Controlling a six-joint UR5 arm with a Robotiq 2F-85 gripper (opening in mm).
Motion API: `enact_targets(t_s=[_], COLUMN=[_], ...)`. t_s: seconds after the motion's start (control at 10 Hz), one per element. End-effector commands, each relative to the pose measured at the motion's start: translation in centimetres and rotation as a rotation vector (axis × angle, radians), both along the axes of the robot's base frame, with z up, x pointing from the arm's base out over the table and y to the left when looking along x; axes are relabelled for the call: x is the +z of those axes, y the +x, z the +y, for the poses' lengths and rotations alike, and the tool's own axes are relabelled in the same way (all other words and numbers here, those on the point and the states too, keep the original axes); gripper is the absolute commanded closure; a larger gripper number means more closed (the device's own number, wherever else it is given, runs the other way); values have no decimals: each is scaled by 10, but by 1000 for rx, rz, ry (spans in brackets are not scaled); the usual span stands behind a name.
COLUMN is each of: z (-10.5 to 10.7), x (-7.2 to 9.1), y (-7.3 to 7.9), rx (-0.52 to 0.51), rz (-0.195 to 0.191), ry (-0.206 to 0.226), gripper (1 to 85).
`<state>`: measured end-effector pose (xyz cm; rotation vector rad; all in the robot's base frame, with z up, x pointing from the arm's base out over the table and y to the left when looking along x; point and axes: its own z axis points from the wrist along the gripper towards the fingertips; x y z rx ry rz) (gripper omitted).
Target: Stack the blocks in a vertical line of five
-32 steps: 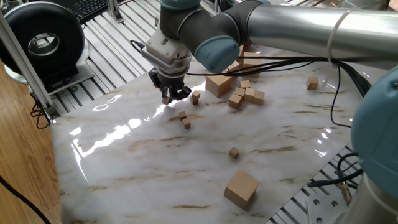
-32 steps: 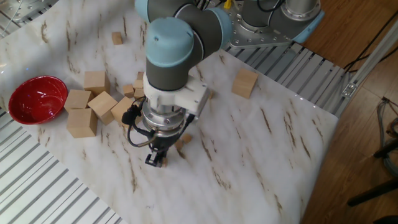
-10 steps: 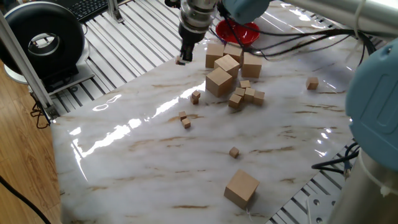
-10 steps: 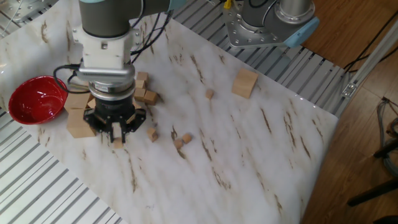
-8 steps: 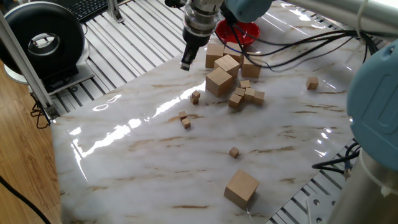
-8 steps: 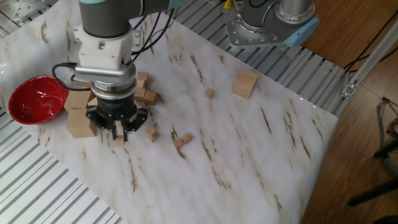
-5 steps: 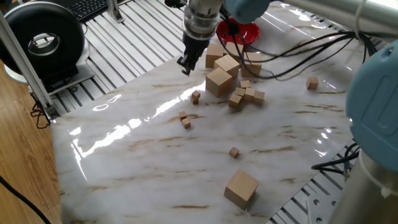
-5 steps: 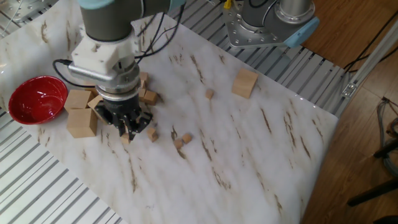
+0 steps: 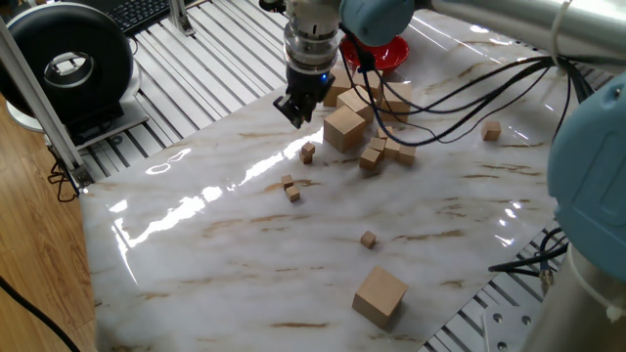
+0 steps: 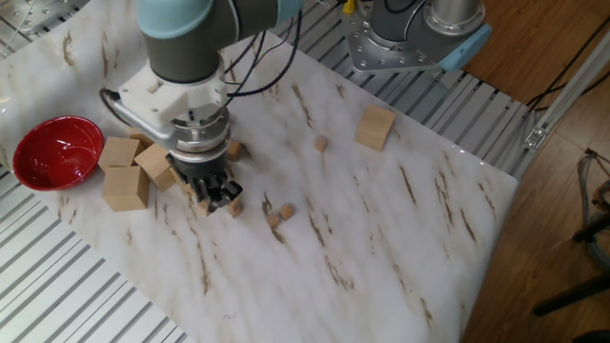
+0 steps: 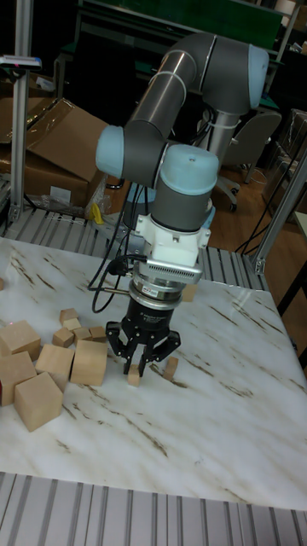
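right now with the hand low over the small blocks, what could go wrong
The hand hangs low beside a large cube; it could bump that cube. A tiny block sits at its fingertips, and another stands just to the side; a closing finger might knock either away. Only two blocks are stacked so far, so a scattered block costs time.

The gripper (image 9: 299, 110) hangs low over the marble table (image 9: 215, 264), with a cluster of large wooden cubes (image 10: 129, 171) close on one side and a red bowl (image 10: 52, 151) beyond them. On the other side, three tiny blocks (image 9: 293, 176) lie scattered, two of them touching and the third apart. The near half of the table offers wide room, broken only by one small block (image 9: 368, 239) and one large cube (image 9: 379, 295).
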<state>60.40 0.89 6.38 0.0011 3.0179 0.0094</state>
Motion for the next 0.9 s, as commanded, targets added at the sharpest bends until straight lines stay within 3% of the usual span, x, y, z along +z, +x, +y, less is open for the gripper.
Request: enact_targets(t_s=[0.0, 0.5, 0.8], z=[3, -1, 8], x=[-3, -8, -9], y=[-12, -28, -31], rx=[-73, -85, -131], rz=[12, 0, 13], ry=[0, -55, -19], gripper=[847, 847, 847])
